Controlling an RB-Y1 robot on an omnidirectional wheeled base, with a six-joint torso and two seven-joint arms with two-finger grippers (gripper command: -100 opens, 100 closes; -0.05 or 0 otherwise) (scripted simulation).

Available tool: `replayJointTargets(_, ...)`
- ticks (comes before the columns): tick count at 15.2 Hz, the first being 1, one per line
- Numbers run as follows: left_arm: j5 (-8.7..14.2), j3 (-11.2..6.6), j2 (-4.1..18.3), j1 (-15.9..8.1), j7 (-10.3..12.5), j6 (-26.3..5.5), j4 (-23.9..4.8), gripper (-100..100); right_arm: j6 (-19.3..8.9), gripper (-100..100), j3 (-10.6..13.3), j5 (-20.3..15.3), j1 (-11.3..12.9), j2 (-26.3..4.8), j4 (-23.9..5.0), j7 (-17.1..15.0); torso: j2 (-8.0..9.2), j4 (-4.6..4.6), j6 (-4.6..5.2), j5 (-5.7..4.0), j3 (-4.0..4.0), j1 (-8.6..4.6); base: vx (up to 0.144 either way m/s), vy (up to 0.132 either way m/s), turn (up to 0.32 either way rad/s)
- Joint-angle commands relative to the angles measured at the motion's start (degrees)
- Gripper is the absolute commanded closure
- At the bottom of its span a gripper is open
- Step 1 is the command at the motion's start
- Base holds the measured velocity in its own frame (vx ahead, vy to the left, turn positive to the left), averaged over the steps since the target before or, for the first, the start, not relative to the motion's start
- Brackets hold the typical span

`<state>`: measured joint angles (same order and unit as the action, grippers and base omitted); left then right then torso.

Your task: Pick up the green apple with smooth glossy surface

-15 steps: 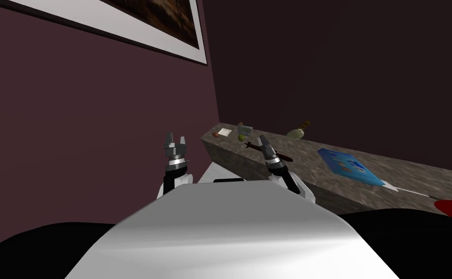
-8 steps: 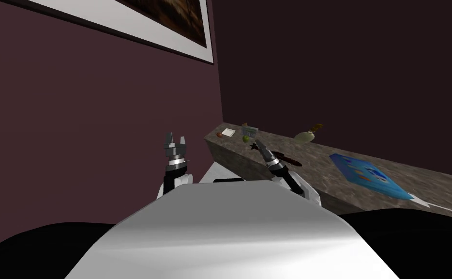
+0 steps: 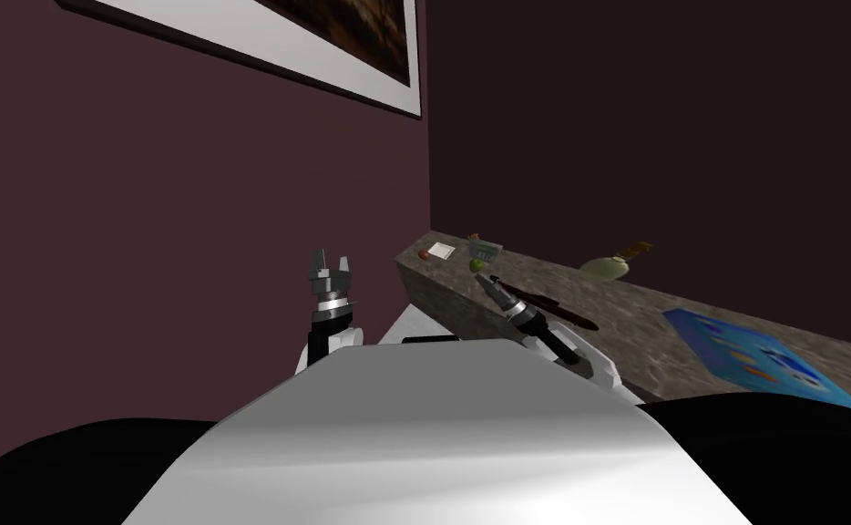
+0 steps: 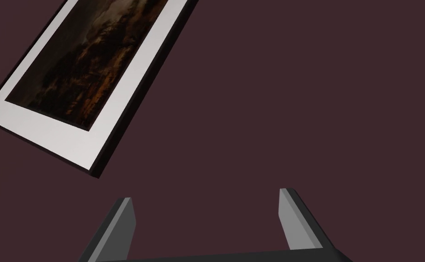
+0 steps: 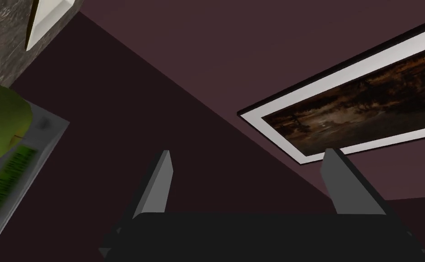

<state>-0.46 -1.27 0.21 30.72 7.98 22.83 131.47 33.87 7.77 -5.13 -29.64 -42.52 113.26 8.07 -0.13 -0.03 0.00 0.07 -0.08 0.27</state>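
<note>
Right gripper (image 3: 486, 281), fingers spread and empty, is hovering near the green apple (image 3: 476, 264) lying on the counter (image 3: 615, 310); grasping and lifting remain.

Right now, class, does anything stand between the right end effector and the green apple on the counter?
Nothing visible does. The open right end effector hangs short of the green apple, which lies off to one side of its fingers. A grey box stands behind it.
</note>
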Motion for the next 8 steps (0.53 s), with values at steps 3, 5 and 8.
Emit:
replayJointTargets(3,0.0,0.00,0.0,0.0,0.0,0.0,0.0,0,0.7,-100,0.7,-1.3,-0.1,-4.7,-2.1,0.1,-0.01,0.00,-0.03,0.00,0.00,0.02,0.038,0.054,0.119)
replayJointTargets(5,0.0,0.00,0.0,0.0,0.0,0.0,0.0,0,1.1,-100,1.5,-2.5,0.0,-7.7,-3.9,0.2,-0.01,0.00,-0.04,-0.01,0.00,-0.01,0.049,0.058,0.171)
replayJointTargets(8,0.0,0.00,0.0,0.0,0.0,0.0,0.0,0,1.6,-100,2.3,-3.7,0.1,-11.4,-5.8,0.3,-0.02,0.00,-0.05,-0.01,-0.01,-0.03,0.044,0.048,0.141)
